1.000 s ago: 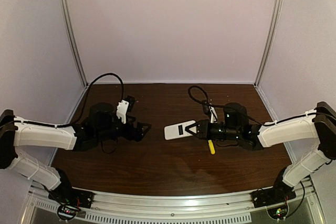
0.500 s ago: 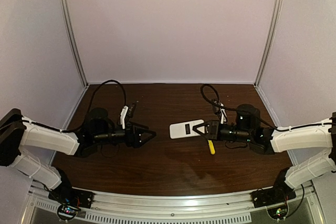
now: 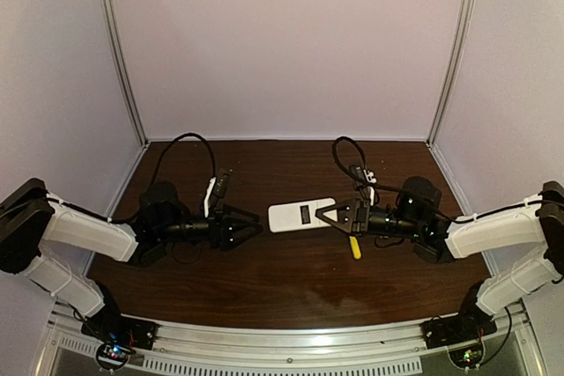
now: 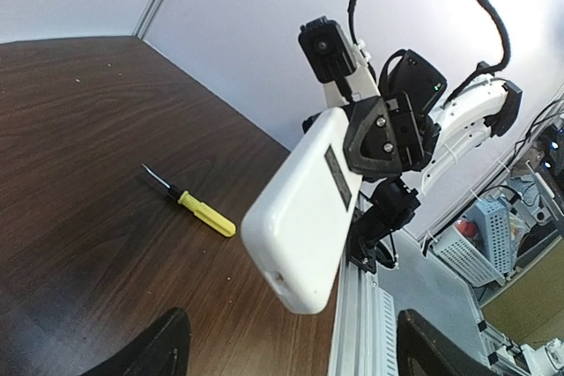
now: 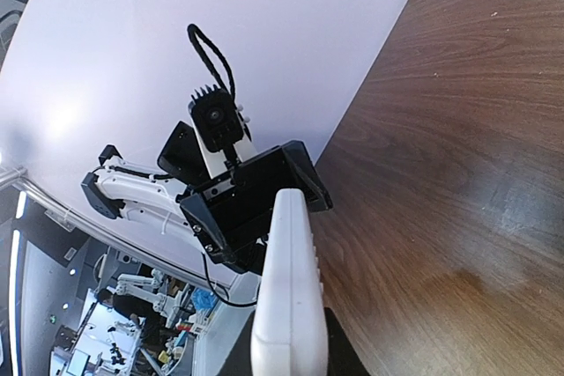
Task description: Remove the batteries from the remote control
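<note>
Right gripper (image 3: 328, 215), mine: pinching one end of the remote control (image 3: 301, 215), carried leftward in the air this past second. Left gripper (image 3: 253, 227): spread, now near its free end. Batteries unseen, probably still inside.

A small screwdriver (image 3: 354, 246) with a yellow handle lies flat on the table (image 3: 291, 283), just below the right gripper (image 3: 323, 215) and a little to its near side, not touching it. From the left gripper (image 3: 257, 227) it is well ahead, and there its thin metal blade shows, pointing away from the handle. The table is of dark brown wood with a faint shine under both grippers. Pale lilac walls (image 3: 286, 41) stand behind, with two metal posts (image 3: 117, 50) in the corners. A silver rail (image 3: 291, 341) runs along the near edge.
</note>
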